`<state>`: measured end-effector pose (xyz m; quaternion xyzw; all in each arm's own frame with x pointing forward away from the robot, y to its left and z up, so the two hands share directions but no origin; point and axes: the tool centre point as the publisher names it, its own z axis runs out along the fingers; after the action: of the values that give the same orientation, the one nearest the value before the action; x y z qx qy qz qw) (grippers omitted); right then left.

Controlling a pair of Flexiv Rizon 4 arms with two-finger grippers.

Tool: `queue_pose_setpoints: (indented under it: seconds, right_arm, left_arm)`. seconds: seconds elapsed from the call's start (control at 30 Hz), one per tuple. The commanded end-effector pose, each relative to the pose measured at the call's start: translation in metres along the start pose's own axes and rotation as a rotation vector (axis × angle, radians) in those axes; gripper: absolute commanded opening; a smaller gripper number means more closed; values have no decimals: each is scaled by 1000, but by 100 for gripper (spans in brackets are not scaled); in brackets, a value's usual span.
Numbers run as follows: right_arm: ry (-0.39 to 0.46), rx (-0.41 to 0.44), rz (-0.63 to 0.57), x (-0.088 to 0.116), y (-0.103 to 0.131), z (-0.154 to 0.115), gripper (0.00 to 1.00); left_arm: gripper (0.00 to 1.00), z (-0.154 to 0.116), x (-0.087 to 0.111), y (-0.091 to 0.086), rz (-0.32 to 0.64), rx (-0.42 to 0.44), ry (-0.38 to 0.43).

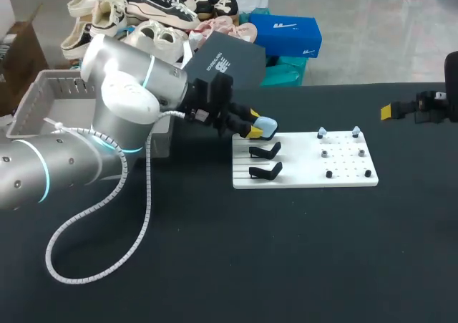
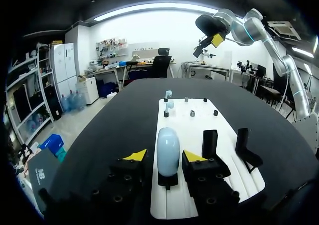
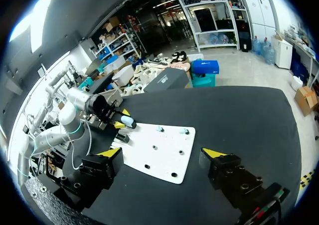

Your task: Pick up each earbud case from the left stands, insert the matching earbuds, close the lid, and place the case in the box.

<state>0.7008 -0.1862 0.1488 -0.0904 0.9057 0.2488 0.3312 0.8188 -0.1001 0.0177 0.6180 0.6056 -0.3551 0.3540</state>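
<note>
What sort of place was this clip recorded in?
Probably a robotics lab test bench: a black-topped table, a white fixture board carrying black stands, and a yellow-tipped left gripper with a pale blue oval earbud case between its fingers.

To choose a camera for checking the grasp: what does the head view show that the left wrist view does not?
Only head view: the grey box by the left arm. Only left wrist view: the left claw open, a tip on each side of the light blue earbud case, not clamped. Both: the case, the white board, two empty black stands.
</note>
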Motion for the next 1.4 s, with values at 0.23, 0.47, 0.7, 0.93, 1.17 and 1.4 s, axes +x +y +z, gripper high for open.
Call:
queue_pose_setpoints:
  seconds: [0.23, 0.47, 0.7, 0.93, 1.17, 1.4]
  right_arm:
    - [3, 0, 0, 0, 0, 0, 100]
    - [3, 0, 0, 0, 0, 0, 100]
    - [3, 0, 0, 0, 0, 0, 100]
    - [3, 0, 0, 0, 0, 0, 100]
    - [3, 0, 0, 0, 0, 0, 100]
    - [3, 0, 0, 0, 0, 0, 100]
  left_arm:
    - [0, 4, 0, 3, 13, -3, -8]
    - [0, -5, -3, 3, 28, -18, -30]
    - [0, -37, -26, -11, 43, -3, -116]
    - [0, -70, -62, -41, 17, -17, -213]
    - [0, -83, -87, -72, 3, -38, -283]
    - [0, -82, -100, -90, -72, -74, -311]
